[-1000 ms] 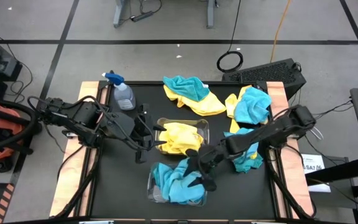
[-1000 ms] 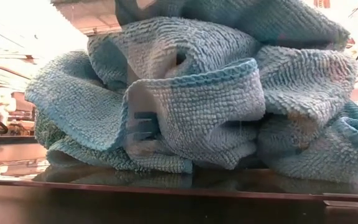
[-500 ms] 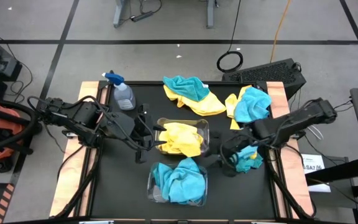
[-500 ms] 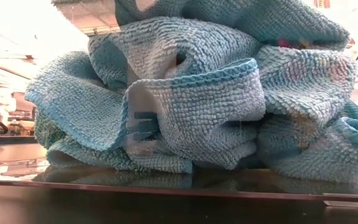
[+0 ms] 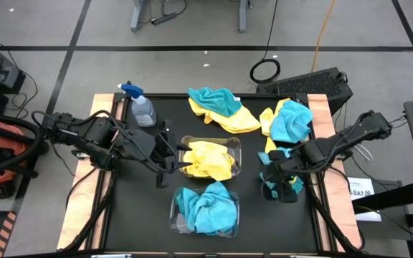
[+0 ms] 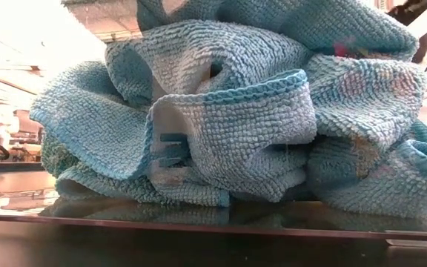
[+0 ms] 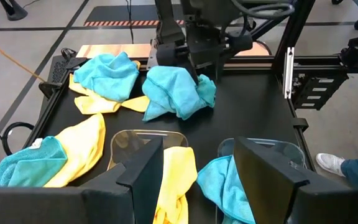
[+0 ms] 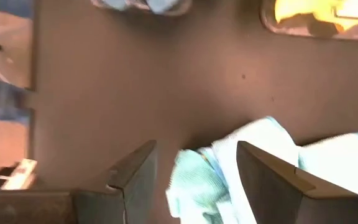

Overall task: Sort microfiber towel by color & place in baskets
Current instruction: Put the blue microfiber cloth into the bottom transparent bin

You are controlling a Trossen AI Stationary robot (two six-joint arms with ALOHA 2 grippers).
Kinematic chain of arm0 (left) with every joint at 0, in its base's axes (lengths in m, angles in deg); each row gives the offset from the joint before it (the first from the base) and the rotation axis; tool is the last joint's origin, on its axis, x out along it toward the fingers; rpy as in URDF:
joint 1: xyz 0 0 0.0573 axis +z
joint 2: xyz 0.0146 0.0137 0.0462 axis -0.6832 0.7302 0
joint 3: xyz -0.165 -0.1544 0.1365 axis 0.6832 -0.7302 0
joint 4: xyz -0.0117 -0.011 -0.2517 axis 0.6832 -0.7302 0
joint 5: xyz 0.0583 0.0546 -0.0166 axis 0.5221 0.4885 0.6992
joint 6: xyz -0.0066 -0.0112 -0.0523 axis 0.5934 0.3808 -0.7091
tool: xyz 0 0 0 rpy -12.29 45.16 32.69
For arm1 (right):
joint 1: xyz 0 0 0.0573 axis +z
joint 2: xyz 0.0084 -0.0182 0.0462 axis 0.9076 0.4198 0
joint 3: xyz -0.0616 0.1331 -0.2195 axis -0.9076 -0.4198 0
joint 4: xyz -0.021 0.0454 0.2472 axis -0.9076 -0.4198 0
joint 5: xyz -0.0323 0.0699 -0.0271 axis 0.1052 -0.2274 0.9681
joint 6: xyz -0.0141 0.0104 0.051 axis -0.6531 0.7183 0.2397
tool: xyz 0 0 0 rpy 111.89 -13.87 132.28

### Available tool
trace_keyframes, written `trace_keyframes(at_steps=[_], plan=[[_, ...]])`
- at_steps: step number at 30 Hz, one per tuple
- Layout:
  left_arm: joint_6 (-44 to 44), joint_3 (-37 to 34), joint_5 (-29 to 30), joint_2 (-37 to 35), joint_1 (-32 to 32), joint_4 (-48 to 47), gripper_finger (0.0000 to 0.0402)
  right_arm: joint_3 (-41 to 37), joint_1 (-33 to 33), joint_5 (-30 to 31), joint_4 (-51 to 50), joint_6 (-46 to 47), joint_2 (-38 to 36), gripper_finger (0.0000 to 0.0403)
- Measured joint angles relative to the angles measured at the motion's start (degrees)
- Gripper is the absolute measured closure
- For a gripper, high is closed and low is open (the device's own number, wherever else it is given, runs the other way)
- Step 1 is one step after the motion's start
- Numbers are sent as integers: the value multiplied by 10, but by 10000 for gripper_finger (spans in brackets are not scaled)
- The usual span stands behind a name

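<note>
Risk: snagging a yellow towel along with teal.
Right gripper (image 5: 278,188) open over teal towel (image 5: 290,180) at table's 4 o'clock; left gripper (image 5: 169,162) open, idle.

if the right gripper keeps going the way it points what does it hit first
Probably the crumpled teal-blue microfiber towel lying between the open fingers of the right gripper, then the black table top; how far below it lies is unclear.

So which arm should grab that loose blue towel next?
Probably the right one. Its pincer hangs open right over the teal towel, while the left pincer sits over by the yellow basket.
</note>
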State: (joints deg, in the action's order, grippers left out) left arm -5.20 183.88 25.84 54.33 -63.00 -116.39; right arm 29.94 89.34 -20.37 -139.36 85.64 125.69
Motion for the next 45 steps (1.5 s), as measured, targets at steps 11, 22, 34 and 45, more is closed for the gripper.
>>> trace_keyframes(at_steps=[11, 22, 34, 45], plan=[[-1, -28, 0, 1, 0, 2, 201, -121, 23, 23, 42, 18, 0, 193], [-1, -30, 0, 3, 0, 13, 201, -186, 22, 94, 77, 49, 0, 213], [-1, -30, 0, 3, 0, 16, 201, -197, 22, 68, 77, 90, -8, 391], [-1, -30, 0, 3, 0, 27, 201, -70, 31, 92, -48, 107, -80, 401]])
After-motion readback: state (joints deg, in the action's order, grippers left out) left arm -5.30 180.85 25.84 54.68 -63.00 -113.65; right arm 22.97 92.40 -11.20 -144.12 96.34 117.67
